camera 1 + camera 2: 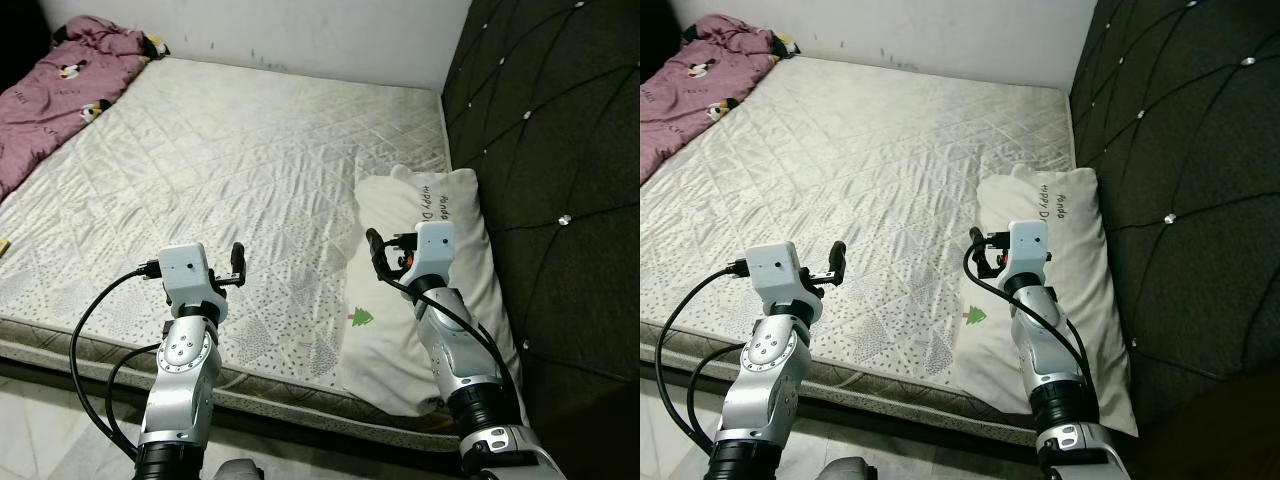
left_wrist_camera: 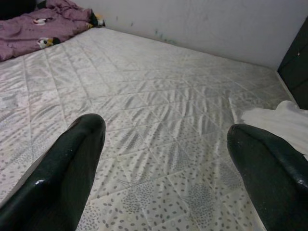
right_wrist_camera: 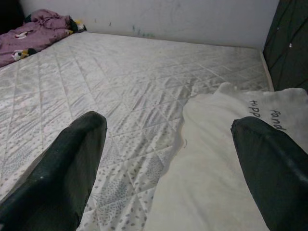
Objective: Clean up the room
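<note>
2 grippers, left [image 1: 238, 266] and right [image 1: 374, 254], are held wide open and empty above the bed [image 1: 230, 160]. Pillow [image 1: 440, 300] lies by the headboard [image 1: 560, 150]; blanket [image 1: 50, 100] likely needs reaching next.

Left gripper [image 1: 238, 266], right gripper [image 1: 374, 256] spread wide

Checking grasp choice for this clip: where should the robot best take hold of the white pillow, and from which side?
Probably the white pillow at its near long edge, the one facing the mattress: it lies flat along the dark headboard, so that side is blocked. The open right gripper already hovers over this edge and could pinch it from above.
</note>
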`<state>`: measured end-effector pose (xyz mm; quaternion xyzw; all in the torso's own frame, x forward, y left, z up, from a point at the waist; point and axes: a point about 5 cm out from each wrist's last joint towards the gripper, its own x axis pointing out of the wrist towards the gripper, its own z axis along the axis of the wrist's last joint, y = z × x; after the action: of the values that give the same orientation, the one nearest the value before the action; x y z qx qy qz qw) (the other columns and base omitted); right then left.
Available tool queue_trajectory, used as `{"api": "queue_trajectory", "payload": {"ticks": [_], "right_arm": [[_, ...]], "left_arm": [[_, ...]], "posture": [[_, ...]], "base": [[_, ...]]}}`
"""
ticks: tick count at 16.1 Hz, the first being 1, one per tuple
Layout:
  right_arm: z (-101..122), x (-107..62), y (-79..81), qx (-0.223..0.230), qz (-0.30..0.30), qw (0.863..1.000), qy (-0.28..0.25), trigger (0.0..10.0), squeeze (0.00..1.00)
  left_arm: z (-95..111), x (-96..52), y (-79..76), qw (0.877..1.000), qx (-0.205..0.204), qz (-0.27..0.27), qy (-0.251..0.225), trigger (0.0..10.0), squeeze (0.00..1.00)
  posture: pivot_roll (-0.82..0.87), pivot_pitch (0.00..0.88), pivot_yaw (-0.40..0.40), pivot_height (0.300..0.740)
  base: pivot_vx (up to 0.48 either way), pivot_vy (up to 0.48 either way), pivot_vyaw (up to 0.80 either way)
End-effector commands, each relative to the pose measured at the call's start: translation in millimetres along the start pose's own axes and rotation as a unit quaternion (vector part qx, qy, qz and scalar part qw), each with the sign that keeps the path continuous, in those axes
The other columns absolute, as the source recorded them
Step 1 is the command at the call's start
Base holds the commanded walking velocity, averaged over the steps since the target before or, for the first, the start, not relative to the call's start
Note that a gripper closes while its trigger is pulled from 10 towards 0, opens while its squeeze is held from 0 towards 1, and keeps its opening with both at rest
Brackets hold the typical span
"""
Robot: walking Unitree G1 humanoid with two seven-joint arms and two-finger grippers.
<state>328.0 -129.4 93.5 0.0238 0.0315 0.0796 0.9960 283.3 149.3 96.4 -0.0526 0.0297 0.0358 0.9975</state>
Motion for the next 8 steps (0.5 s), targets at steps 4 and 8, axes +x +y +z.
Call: {"api": "queue_trajectory", "payload": {"ticks": [4, 8], "right_arm": [[2.0, 2.1, -3.9, -0.005, 0.003, 1.000, 0.005, 10.0, 0.00], [2.6, 2.6, -6.5, -0.005, 0.001, 1.000, 0.008, 10.0, 0.00]], "left_arm": [[6.4, 2.2, -2.3, 1.000, -0.010, -0.002, -0.008, 10.0, 0.00], [8.0, 3.0, -2.5, 1.000, -0.014, 0.000, -0.008, 10.0, 0.00]], "posture": [[0.01, 0.000, -0.030, 0.740], [0.01, 0.000, -0.028, 0.740]], "base": [[0.000, 0.224, -0.40], [0.000, 0.314, -0.35]]}}
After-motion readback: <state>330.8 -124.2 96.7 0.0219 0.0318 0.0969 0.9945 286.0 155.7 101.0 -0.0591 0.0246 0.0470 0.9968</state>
